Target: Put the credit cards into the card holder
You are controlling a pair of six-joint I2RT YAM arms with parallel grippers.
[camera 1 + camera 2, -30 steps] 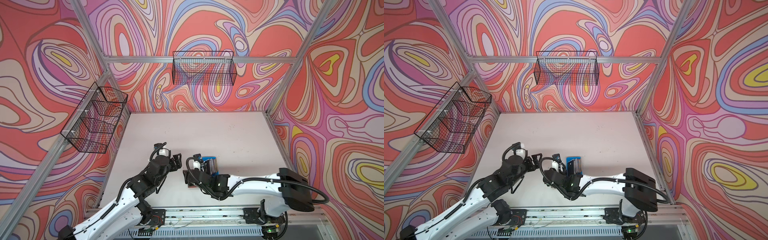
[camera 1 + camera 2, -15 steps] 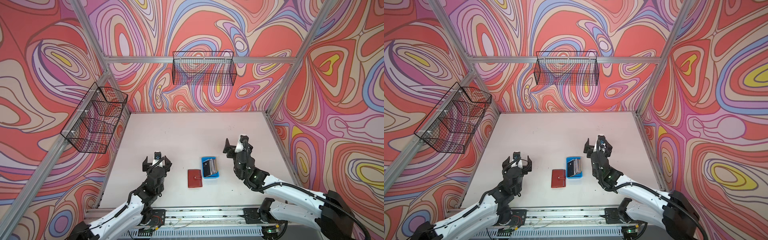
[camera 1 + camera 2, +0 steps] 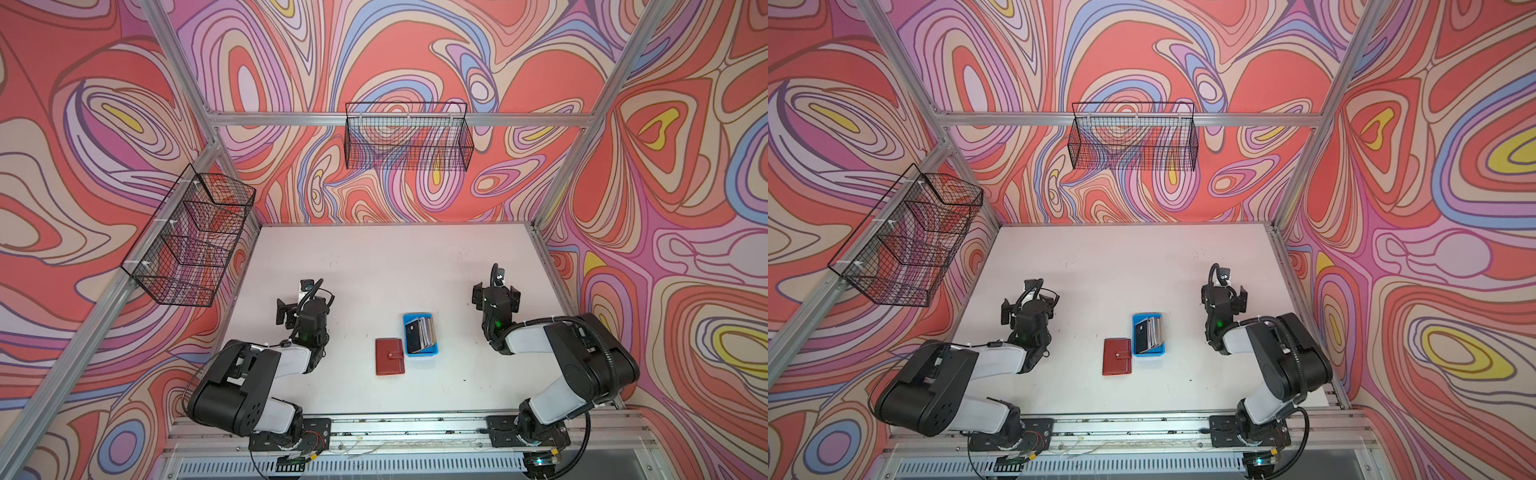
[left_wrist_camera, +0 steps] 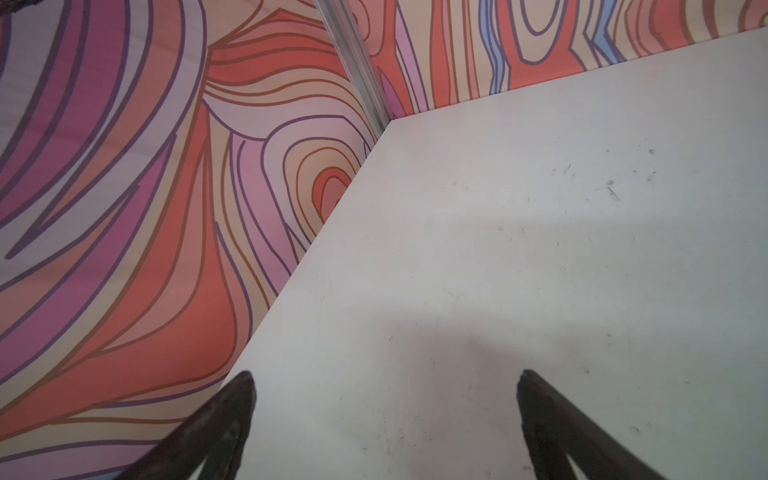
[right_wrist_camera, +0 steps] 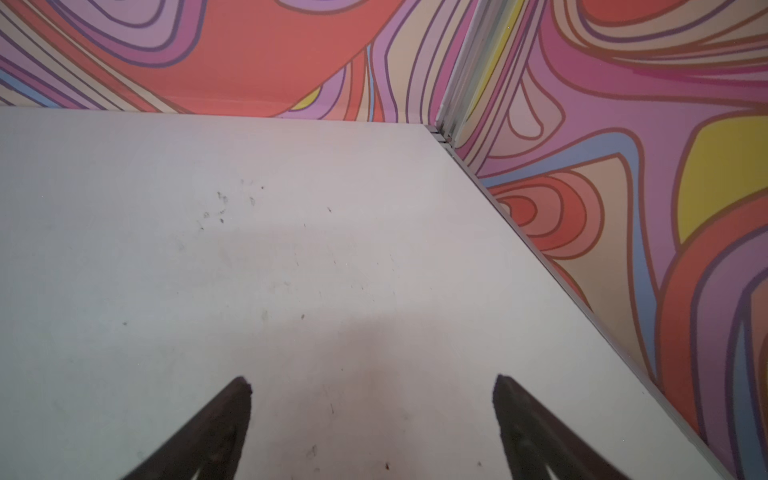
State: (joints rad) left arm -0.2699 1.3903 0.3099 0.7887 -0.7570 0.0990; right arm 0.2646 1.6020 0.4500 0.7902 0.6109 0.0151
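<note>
The credit cards [image 3: 420, 333] stand on edge, leaning and fanned, in a small blue tray [image 3: 420, 354], the black-faced one leftmost, paler ones behind. The card holder [image 3: 390, 356], red-brown, shut, snap tab fastened, lies flat by the tray's left wall; whether they touch I cannot tell. Both sit mid-width near the front edge of the white desk [image 3: 374, 266], with bare, lightly scuffed surface open around the pair and back to the far wall. The left tool [image 4: 386, 376] hangs near the desk's left edge, the right tool [image 5: 372, 380] near its right edge, each released, spread wide, grasping nothing, well apart from the cards. Swirl-patterned walls close in three sides; a black wire basket [image 3: 409, 141] hangs on the back wall, a tiered wire rack [image 3: 189, 245] on the left
</note>
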